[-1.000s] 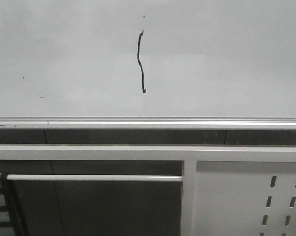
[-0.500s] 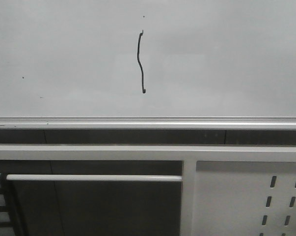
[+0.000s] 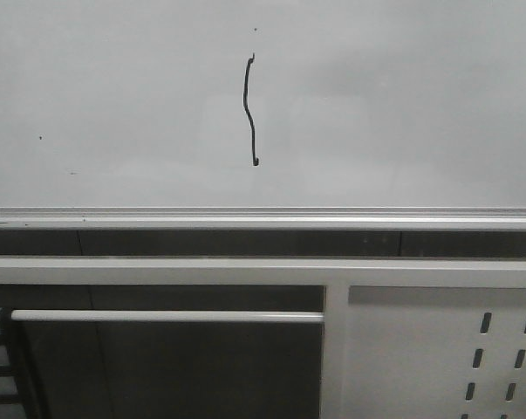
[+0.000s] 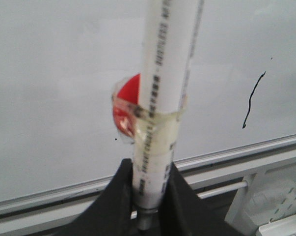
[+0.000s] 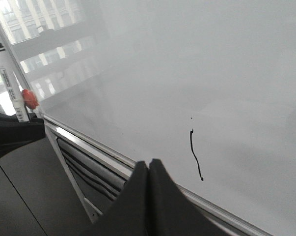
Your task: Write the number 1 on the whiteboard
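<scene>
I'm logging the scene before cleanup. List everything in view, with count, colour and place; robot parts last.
whiteboard: one, pale grey-white, fills the upper front view.
number 1: one, black wavy stroke, upper middle of the board.
aluminium rail: one, silver, along the board's lower edge.
perforated panel: one, white, below the rail at right.
horizontal bar: one, white, below the rail at left.
marker: one, white barrel with a red piece taped on, in the left gripper.
left gripper: black, shut on the marker.
right gripper: black, shut, empty.
</scene>
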